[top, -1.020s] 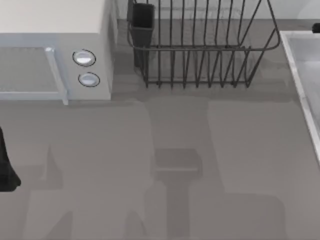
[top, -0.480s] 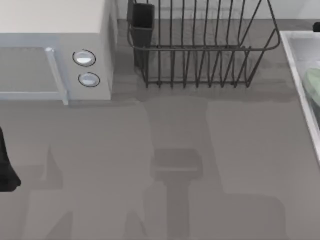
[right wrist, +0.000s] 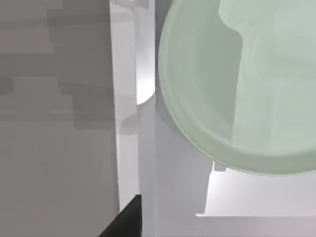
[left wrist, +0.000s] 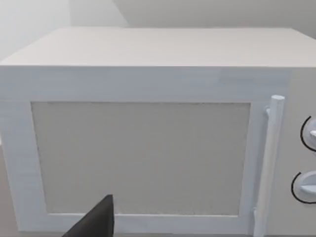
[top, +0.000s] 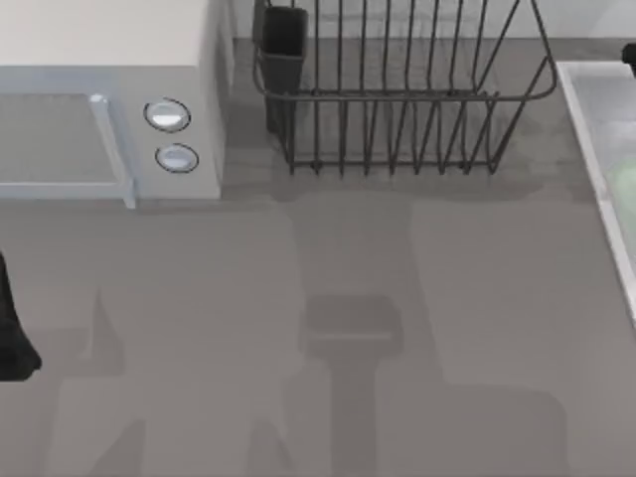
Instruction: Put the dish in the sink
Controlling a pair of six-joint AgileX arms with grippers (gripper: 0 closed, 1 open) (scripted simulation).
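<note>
Since half a second ago, the dish has slid farther toward the desk's right edge in our top view, so that a fainter, smaller sliver of pale green shows inside the sink than before; a second ago no green showed there at all. Nothing else on the desk has shifted.

From our right wrist view, the dish sits over the sink's pale basin, its rounded rim close beside the sink's raised rim. A dark part of our right gripper shows near the sink rim, apart from the dish; we cannot tell whether it is wide, narrow or holding anything.

Our left arm is parked at the desk's left edge. A dark part of our left gripper shows in front of the microwave, and we cannot tell its state either.

We count one dish, one sink, one microwave at the desk's far left corner with two round knobs, and one black wire dish rack along the far edge.
</note>
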